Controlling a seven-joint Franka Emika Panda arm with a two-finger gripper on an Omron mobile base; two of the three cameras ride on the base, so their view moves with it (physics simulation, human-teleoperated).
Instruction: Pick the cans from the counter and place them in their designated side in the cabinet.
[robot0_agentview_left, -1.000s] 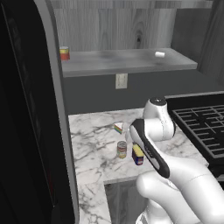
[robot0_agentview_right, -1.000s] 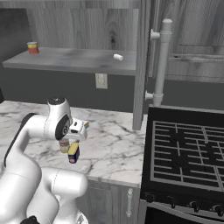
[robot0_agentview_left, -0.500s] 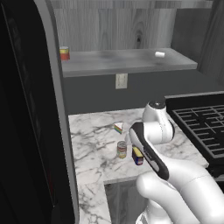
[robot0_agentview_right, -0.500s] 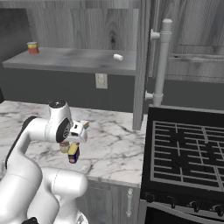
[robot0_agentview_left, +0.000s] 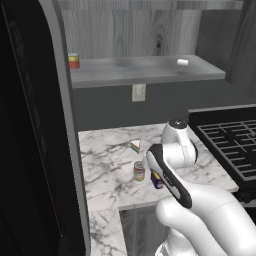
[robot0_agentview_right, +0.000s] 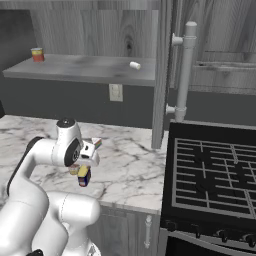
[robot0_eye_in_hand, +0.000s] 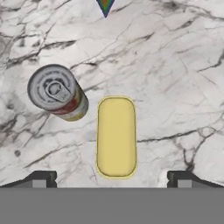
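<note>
We see the boxy can (robot0_eye_in_hand: 116, 136) standing on the counter (robot0_eye_in_hand: 175, 78), its yellow top a rounded oblong whose long axis runs up and down the hand view, centred between the two fingertips. No writing is legible on it. Just beside it stands the round can (robot0_eye_in_hand: 57, 92), its silvery pull-tab lid up and its label too blurred to read. The gripper (robot0_eye_in_hand: 112, 178) hangs above, jaws wide apart, holding nothing. A rainbow-striped wedge (robot0_agentview_left: 135, 146) lies nearby. On the cabinet (robot0_agentview_left: 145, 70) shelf sits a red-and-yellow can (robot0_agentview_left: 73, 61).

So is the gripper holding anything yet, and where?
Nothing is held. The gripper is open above the boxy blue can, one fingertip to each side, not touching; the round can stands beside.
</note>
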